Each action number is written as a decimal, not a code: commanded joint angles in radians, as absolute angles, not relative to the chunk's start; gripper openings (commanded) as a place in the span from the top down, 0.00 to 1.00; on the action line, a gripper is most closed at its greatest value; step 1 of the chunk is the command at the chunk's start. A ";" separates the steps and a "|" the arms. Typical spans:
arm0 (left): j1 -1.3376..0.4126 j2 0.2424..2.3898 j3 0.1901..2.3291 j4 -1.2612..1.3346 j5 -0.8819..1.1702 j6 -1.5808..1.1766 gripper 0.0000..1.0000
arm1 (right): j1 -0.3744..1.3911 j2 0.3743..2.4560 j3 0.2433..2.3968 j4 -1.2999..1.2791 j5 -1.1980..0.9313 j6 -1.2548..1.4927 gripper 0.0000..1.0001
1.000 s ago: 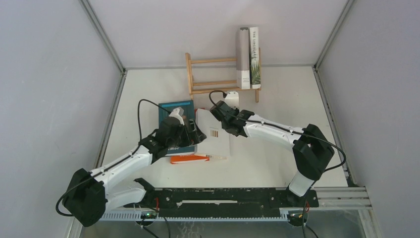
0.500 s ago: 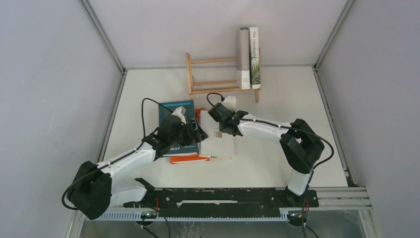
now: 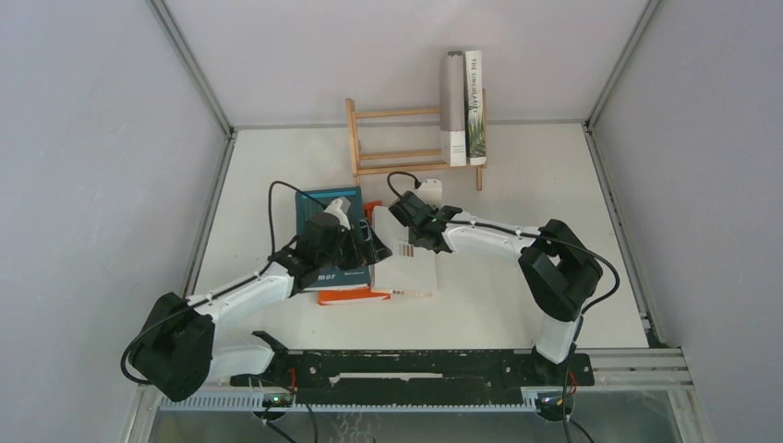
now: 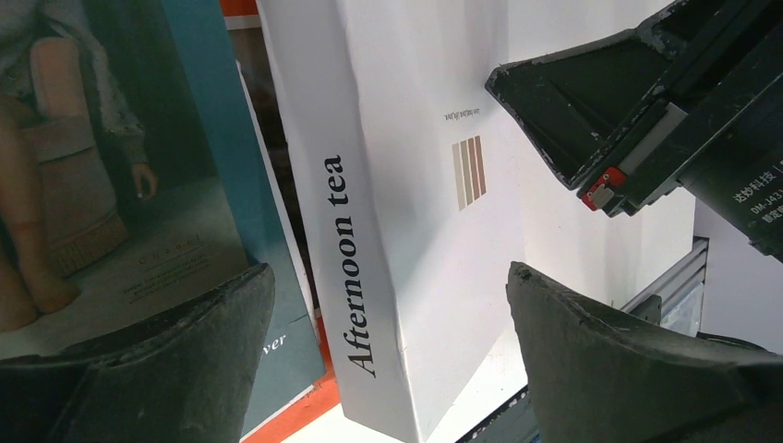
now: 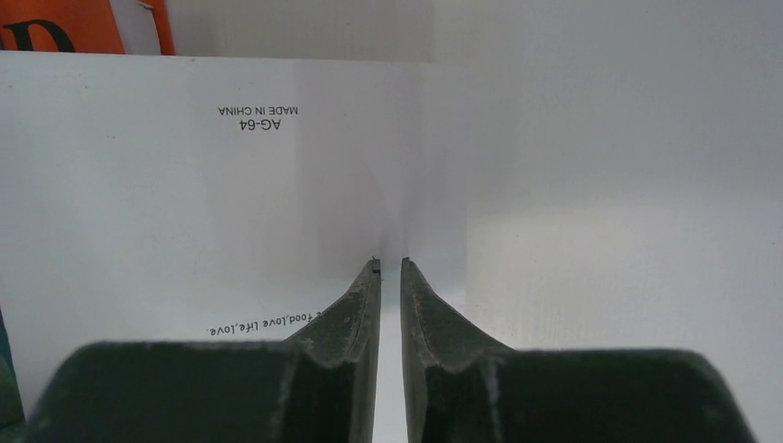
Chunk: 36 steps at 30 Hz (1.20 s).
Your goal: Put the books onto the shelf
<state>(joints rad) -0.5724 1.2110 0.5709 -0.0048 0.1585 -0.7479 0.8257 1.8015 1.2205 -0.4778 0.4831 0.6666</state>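
On the shelf (image 3: 397, 152), a grey book (image 3: 451, 106) and the white palm-leaf book (image 3: 475, 106) stand upright at its right end. A teal book (image 3: 323, 221) lies on an orange book (image 3: 354, 296) on the table. Beside them, the white "Afternoon tea" book (image 3: 415, 269) (image 4: 415, 185) lies flat. My left gripper (image 3: 371, 242) (image 4: 388, 277) is open, its fingers straddling that book's spine without touching it. My right gripper (image 3: 399, 221) (image 5: 389, 263) is shut to a thin slit with nothing in it, tips against the white cover (image 5: 185, 185).
The shelf's left and middle slots hold nothing. A strip of the orange book (image 4: 295, 406) shows between the teal cover (image 4: 138, 185) and the white book. Grey walls close in the table on three sides, and a black rail (image 3: 415, 365) runs along the near edge.
The right arm has lowered its gripper. The white book has shifted right, baring an orange strip beside the teal book. The left gripper has edged towards it.
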 commanded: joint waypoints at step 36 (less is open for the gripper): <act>-0.599 1.313 0.624 0.048 0.254 -0.749 0.00 | 0.728 1.828 1.079 -0.420 0.388 0.712 0.80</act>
